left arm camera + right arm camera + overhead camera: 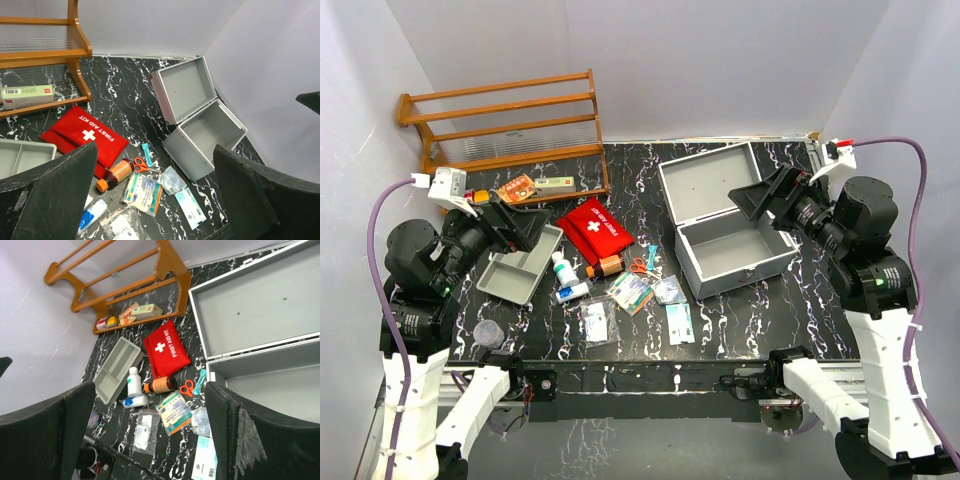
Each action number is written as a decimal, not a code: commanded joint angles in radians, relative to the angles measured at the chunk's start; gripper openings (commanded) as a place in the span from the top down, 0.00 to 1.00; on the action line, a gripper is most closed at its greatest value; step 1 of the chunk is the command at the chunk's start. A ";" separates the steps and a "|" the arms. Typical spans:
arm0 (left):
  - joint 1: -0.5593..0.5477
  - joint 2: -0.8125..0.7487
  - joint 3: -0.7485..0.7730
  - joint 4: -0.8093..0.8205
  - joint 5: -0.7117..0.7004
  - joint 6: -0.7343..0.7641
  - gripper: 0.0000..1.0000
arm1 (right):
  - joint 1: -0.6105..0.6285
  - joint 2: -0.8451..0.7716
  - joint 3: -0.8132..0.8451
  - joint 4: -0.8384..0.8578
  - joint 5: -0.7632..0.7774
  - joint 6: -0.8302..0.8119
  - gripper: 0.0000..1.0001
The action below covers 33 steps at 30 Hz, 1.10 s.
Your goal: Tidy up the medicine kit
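Medicine kit point(725, 245), a silver-grey metal case, sat open right of centre in the overhead view, on the black marbled bench point(790, 310). Its lid was tipped back toward the top of the frame, and the base was bare inside.

Just left of the case's lower left corner lay orange-handled scissors point(639, 265) beside a small light-blue item point(652, 260). Below them several flat packets point(632, 293) were scattered toward the lower middle. Further left, near the centre, a red first aid pouch point(594, 229) lay flat. An amber bottle point(605, 266) lay on its side at the pouch's lower edge, and a white bottle point(563, 268) stood beside it. A grey divided tray point(520, 265) sat left of those, well apart from the case.

At the upper left a wooden rack point(505, 125) stood against the wall, with a pale box point(555, 184) and an orange box point(518, 187) on its lowest shelf.

The left arm point(420, 260) hung over the tray's upper end with its jaws spread wide, grasping nothing. The right arm point(865, 220) reached in from the right edge, and its jaws hung over the case's right side, likewise released.
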 commanded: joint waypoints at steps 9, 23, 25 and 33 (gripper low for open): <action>-0.010 -0.059 -0.082 0.111 0.146 -0.082 0.01 | -0.011 0.037 -0.092 0.210 -0.225 0.039 0.07; -0.012 0.039 -0.282 0.020 -0.069 -0.230 0.01 | 0.160 0.118 -0.234 0.370 -0.129 0.108 0.23; -0.012 0.051 -0.307 0.010 -0.123 -0.257 0.01 | 0.245 0.144 -0.241 0.378 -0.045 0.111 0.24; -0.012 0.080 -0.326 0.003 -0.310 -0.348 0.14 | 0.591 0.353 -0.134 0.372 0.332 0.059 0.28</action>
